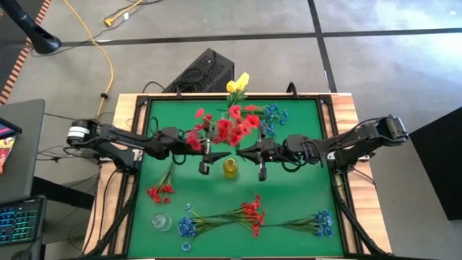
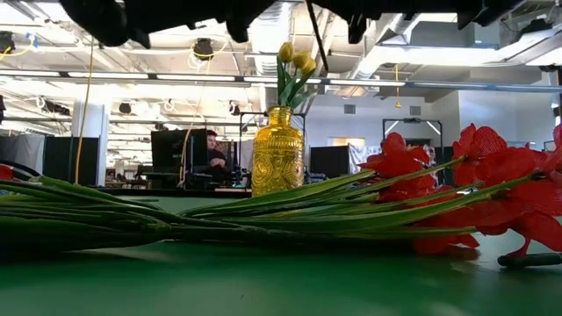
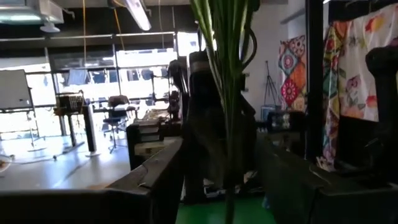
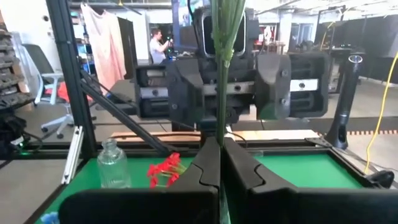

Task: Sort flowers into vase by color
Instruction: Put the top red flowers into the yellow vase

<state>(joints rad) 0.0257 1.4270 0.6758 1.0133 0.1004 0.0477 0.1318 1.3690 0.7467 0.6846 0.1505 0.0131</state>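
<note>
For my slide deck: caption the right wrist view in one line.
Right gripper fingers shut on upright green flower stems, facing the left arm; clear bottle and red flowers lie beyond.

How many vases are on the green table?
2 in view. A yellow vase stands in the middle of the table, between the two arms, with no flowers in it. A clear glass vase stands near the front corner on the left arm's side. Another, holding the yellow flowers, seems hidden behind the red flowers.

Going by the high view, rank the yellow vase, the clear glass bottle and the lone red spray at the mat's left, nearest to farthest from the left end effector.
1. Yellow vase: just to the right of the left end effector, mid-mat.
2. Lone red spray: lying toward the mat's left edge, below the left arm in the picture.
3. Clear glass bottle: farther still, in the mat's lower left corner of the picture.
</note>
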